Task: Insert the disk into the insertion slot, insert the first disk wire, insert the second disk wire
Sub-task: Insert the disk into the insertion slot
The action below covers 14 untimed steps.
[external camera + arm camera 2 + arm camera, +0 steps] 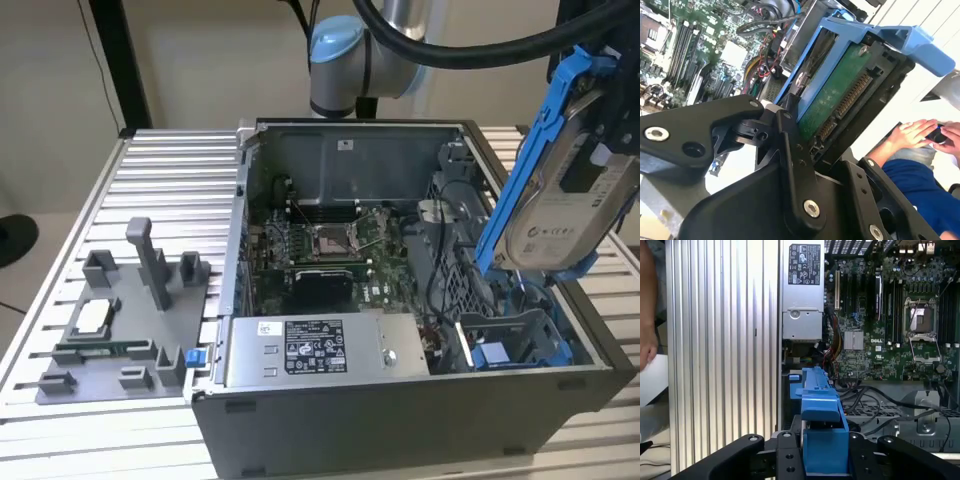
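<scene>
While clamped on the disk (565, 215) | claw (822, 442) hangs above insertion slot (505, 352)

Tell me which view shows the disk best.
The exterior view: the disk shows nearly whole, labelled face and blue carrier, tilted above the computer case. The second wrist view gives its green board and connectors close up; the first wrist view, the blue carrier end-on.

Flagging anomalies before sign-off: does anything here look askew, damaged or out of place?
Nothing damaged or spilled. The disk hangs tilted in the gripper above the insertion slot, not yet seated. A person's hands show past the disk in the second wrist view.
</scene>
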Each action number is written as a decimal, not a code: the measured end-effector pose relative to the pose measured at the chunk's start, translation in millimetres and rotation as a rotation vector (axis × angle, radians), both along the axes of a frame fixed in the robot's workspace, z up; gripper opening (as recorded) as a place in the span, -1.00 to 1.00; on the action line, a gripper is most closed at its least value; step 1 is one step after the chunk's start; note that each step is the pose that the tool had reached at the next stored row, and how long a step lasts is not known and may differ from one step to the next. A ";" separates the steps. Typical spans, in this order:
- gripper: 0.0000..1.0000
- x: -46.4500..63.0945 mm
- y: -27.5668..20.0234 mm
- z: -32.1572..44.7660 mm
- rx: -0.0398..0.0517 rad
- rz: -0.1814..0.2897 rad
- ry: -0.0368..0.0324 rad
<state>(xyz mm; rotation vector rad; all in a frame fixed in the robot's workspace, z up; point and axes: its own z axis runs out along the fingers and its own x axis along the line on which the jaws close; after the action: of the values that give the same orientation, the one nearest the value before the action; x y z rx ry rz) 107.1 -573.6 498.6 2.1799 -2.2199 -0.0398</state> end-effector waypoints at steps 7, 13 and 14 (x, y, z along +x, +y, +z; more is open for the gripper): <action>-1.00 0.6 -0.4 -8.9 0.0003 0.000 -0.0001; -1.00 4.3 -0.3 -18.4 0.0002 0.000 0.0000; -1.00 5.0 -0.3 -19.8 0.0001 0.000 0.0000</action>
<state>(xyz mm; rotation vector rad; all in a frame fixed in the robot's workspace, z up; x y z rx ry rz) 112.0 -573.9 478.7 2.1800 -2.2200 -0.0399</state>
